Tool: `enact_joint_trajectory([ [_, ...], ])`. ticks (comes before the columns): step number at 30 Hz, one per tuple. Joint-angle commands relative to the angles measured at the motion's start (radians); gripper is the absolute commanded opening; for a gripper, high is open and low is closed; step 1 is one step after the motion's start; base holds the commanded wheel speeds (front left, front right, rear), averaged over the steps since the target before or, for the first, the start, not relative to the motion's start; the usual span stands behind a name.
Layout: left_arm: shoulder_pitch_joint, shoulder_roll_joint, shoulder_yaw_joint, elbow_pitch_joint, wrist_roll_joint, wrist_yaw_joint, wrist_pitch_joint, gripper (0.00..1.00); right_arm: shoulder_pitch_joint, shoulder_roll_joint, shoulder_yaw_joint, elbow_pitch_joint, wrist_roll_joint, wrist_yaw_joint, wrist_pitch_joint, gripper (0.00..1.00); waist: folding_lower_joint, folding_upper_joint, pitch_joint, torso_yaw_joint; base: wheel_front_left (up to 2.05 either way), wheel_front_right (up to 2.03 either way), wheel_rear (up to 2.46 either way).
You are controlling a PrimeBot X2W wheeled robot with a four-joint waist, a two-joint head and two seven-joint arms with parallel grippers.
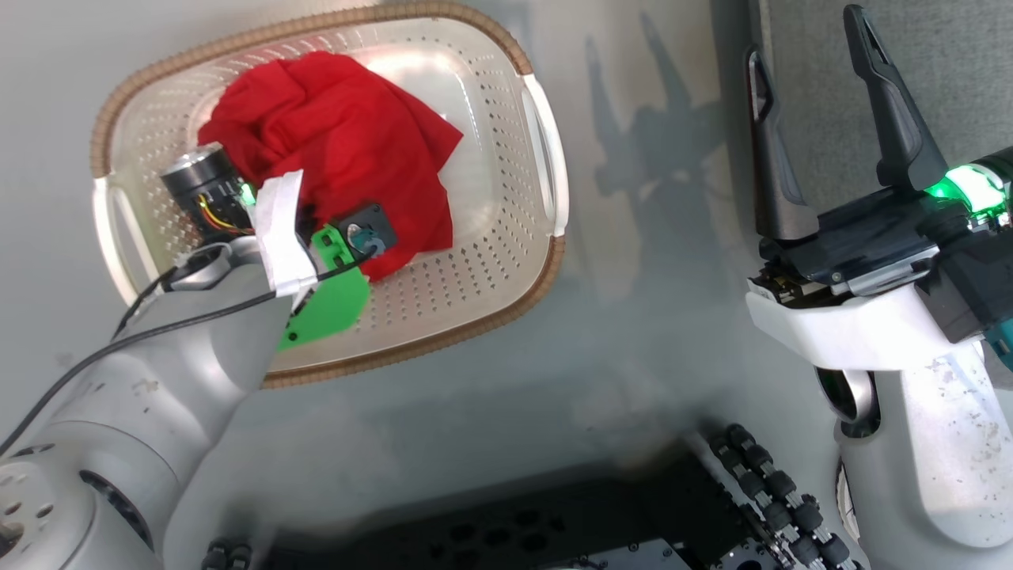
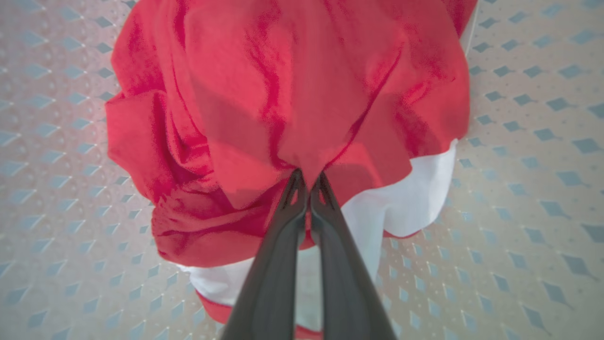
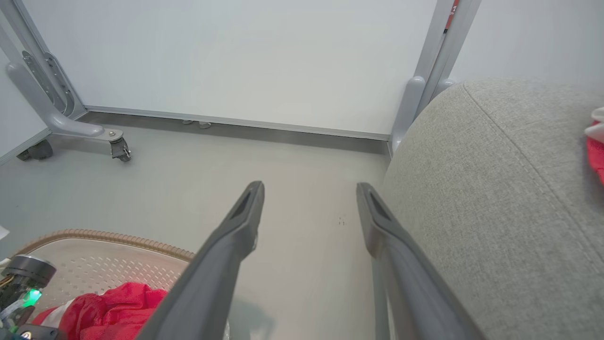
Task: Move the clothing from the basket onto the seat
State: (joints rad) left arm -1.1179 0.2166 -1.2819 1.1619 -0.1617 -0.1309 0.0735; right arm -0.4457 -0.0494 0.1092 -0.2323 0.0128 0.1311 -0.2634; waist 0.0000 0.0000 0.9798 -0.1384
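While the red clothing [image 1: 332,134] lies bunched in the upper left of the head view, it sits inside the basket [image 1: 491,198], and a white band of trim shows along its lower edge in the left wrist view. The left pincer [image 2: 309,179] reaches down into the heap at the centre of that view. Its two dark fingers are pressed together and pinch a fold of the red cloth between their tips. Around the garment the dotted basket bottom is visible on every side.

The basket stands on a pale grey floor [image 1: 633,317], its brown woven rim curving across the top and the lower middle of the head view.

The right pincer [image 1: 806,36] hangs at the upper right, well apart from the basket, with its fingers spread wide and nothing between them. Just beside it, at the right of the right wrist view, rises the rounded grey seat [image 3: 495,189] with its stitched seam. A second red and white piece [image 3: 597,156] lies on that seat at the far right edge.
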Motion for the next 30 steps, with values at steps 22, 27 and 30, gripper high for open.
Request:
enact_joint_trajectory([
  [22, 0.177, -0.047, 0.000, -0.087, -0.170, 0.000, -0.224, 0.00, 0.103, -0.002, -0.030, 0.156, -0.014, -0.001, -0.002, 1.00, 0.0000, 0.0000, -0.408, 0.117, 0.00, 0.00, 0.00],
  [27, 0.216, -0.051, 0.000, -0.108, -0.206, 0.000, -0.276, 0.00, 0.133, -0.002, -0.036, 0.185, -0.008, -0.001, -0.002, 1.00, 0.0000, 0.0000, -0.486, 0.143, 0.00, 0.00, 0.00],
  [30, 0.235, -0.055, 0.000, -0.123, -0.237, 0.000, -0.302, 0.00, 0.152, -0.002, -0.039, 0.199, -0.007, -0.001, -0.002, 1.00, 0.0000, 0.0000, -0.530, 0.157, 0.00, 0.00, 0.00],
])
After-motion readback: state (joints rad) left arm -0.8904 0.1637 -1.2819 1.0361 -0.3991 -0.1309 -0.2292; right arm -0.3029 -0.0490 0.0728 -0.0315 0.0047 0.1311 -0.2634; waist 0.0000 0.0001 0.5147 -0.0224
